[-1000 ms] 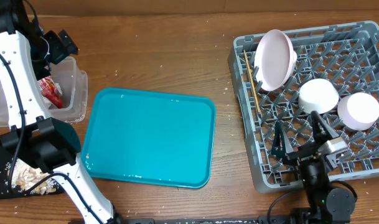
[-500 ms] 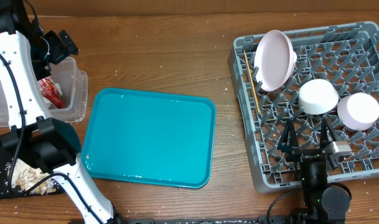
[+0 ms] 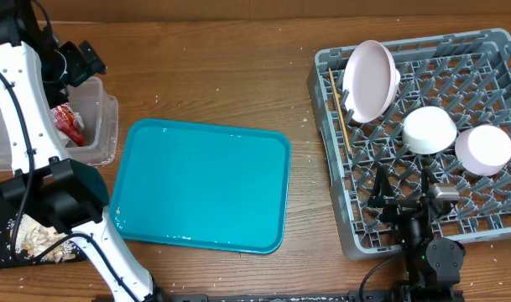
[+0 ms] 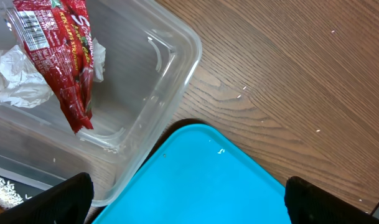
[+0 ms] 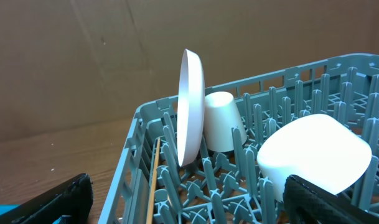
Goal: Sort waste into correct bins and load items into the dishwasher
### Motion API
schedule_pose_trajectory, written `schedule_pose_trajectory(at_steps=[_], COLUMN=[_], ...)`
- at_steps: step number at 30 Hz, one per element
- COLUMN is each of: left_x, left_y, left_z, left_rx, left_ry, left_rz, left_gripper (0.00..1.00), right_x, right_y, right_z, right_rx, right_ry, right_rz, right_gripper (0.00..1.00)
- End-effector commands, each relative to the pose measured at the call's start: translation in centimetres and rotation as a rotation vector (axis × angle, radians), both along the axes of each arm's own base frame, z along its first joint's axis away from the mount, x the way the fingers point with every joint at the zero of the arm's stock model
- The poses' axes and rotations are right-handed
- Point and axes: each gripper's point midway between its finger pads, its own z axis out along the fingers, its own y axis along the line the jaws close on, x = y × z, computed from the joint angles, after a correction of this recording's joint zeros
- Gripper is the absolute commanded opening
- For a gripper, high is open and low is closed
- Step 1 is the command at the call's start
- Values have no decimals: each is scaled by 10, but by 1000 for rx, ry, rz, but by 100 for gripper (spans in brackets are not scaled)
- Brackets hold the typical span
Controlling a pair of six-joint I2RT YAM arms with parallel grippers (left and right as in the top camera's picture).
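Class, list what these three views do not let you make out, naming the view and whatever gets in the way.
Black tray: overhead, the left arm covers most of it and the frame edge cuts it off.
Clear tub: overhead, the same arm crosses it; the left wrist view crops it.
White cup: overhead, hidden behind the pink plate.
Chopsticks: right wrist, cut off by the bottom edge.

Teal serving tray [image 3: 200, 186] lies flat at centre-left of the overhead frame, long side running left to right, surface glossy. It rests on a brown wooden table [image 3: 213, 75]. A few white specks [image 3: 305, 120] dot the wood near the tray's upper right.
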Motion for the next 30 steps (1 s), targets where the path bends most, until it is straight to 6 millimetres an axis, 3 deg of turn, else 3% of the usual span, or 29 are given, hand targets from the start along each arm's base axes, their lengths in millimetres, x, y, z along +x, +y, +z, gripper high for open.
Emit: schedule_pose_trajectory(at_steps=[1,18,22,26,30], left_x=[2,2,-17,-10,-23], left_y=[-2,-2,-5,-31,-82], left_z=[8,8,7,22,33], left_rx=[15,16,18,73,152], left_ry=[-22,-22,48,-92,-283], left_rz=[-21,-22,-23,-133,-283], left_gripper=[100,100,100,100,100], right_x=[0,0,0,0,0], right_y=[-2,-2,-2,-2,-2], right_z=[-2,-2,-2,-2,-2], right_rx=[-6,-6,-6,-6,-6], right_ry=[-2,-2,-2,-2,-2], right_rz=[-7,-7,-7,-7,-7], right_gripper=[100,100,100,100,100])
